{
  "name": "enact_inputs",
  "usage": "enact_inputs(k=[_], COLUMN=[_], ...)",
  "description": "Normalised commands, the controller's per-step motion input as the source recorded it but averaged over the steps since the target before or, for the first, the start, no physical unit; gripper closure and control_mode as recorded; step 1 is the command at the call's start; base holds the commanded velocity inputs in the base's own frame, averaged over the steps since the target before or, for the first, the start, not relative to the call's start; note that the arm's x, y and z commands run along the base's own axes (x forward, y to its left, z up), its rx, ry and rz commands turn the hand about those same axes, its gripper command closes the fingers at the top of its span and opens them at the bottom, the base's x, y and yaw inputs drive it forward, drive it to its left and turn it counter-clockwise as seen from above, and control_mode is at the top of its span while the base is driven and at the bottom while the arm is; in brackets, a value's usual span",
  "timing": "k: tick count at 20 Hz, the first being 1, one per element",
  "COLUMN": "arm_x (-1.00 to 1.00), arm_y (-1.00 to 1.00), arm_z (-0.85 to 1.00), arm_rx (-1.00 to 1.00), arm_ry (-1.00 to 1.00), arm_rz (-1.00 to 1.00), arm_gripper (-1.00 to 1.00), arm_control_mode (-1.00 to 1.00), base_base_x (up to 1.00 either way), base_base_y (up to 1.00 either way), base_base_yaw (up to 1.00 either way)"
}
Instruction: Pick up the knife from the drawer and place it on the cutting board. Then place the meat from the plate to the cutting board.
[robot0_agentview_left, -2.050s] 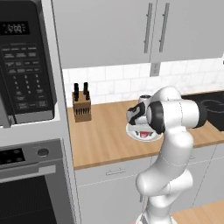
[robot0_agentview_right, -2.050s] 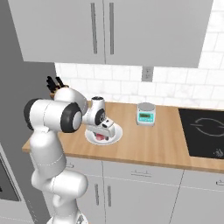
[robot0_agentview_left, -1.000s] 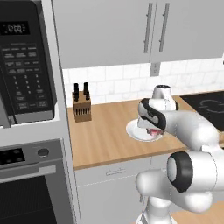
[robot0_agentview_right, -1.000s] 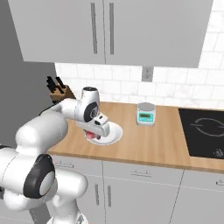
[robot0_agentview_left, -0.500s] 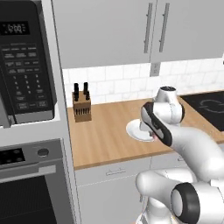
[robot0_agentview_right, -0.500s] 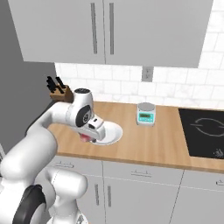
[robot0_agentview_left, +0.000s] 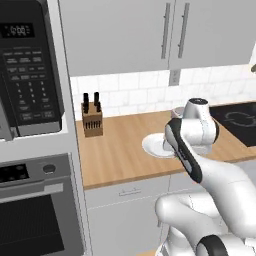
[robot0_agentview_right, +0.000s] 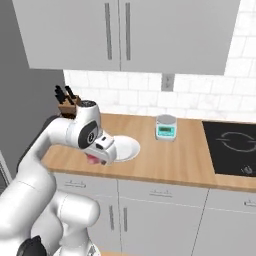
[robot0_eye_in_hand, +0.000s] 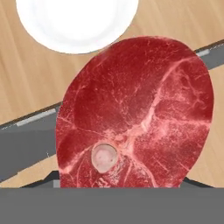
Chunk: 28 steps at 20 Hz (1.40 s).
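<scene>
Since the slab of raw red meat with pale fat streaks and a small round bone hangs close under the hand camera, clear of the round, shallow white plate behind it, I judge it lifted and carried in the jaws, which stand fairly wide across its width; the fingertips themselves are hidden behind it. In the right base view a pink edge of the meat shows just below the gripper, over the front edge of the pale wooden table, beside the plate, which lies bare.

The meat looks soft, limp and slick: it would likely sag around any narrow hold and could slide out if swung sharply. A hold across its middle, near the bone, seems safest, with slow moves and a low release.

The table is smooth, light-grained wood; below its front edge run flat grey cabinet fronts. A tan wooden knife block with black handles stands against the white tiled wall, and a small grey kitchen scale sits further right near a black glass hob. I cannot see the cutting board or the knife.
</scene>
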Motion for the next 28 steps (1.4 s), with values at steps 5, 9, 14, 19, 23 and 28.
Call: enact_inputs(k=[5,9,14,19,23,28], arm_x=[0.0,0.0,0.0,0.0,0.0,0.0], arm_y=[0.0,0.0,0.0,0.0,0.0,0.0], arm_z=[0.0,0.0,0.0,0.0,0.0,0.0], arm_rx=[0.0,0.0,0.0,0.0,0.0,0.0], arm_ry=[0.0,0.0,0.0,0.0,0.0,0.0], arm_rz=[0.0,0.0,0.0,0.0,0.0,0.0], arm_gripper=[1.0,1.0,1.0,1.0,1.0,1.0], arm_control_mode=[1.0,1.0,1.0,1.0,1.0,1.0], base_base_x=[-0.72,-0.26,-0.05,0.03,0.21,0.29], base_base_y=[-0.12,-0.38,-0.4,-0.55,-0.76,-1.0], base_base_yaw=[-0.22,-0.54,-0.8,-0.87,-0.81,-0.7])
